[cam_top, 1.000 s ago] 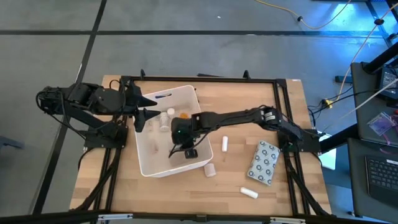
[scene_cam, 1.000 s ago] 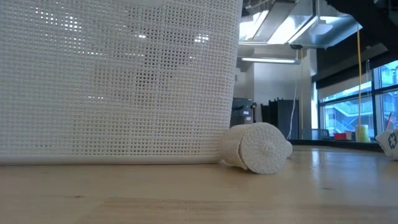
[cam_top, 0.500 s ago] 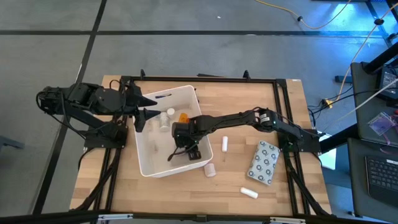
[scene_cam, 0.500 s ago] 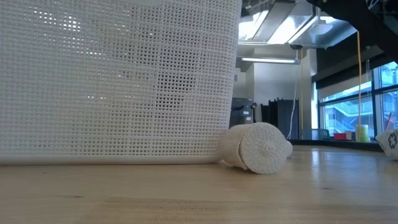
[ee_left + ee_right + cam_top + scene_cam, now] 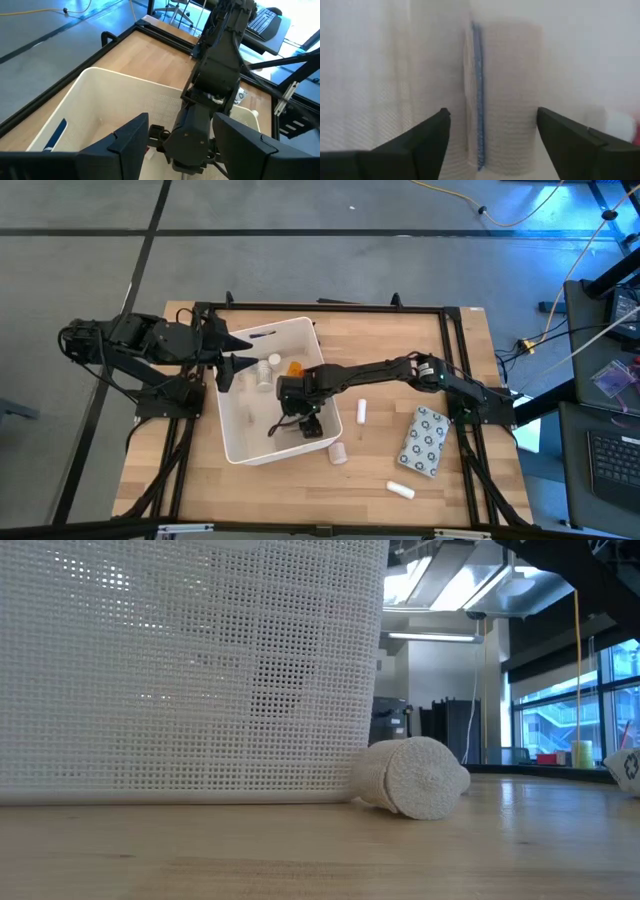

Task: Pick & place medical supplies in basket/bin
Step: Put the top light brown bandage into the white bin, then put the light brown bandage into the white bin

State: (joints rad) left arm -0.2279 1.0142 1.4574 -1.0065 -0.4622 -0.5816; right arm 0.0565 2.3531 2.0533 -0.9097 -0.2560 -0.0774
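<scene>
Releasing inside basket [image 5: 236, 442], right gripper [image 5: 490, 145] fingers stood spread, beige roll [image 5: 502, 95] loose between them (drop intended); left gripper [image 5: 180, 145] spread, idle.

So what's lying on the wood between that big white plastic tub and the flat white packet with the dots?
In the high view, one small white tube lies on bare wood between the white plastic tub and the dotted white packet.
</scene>
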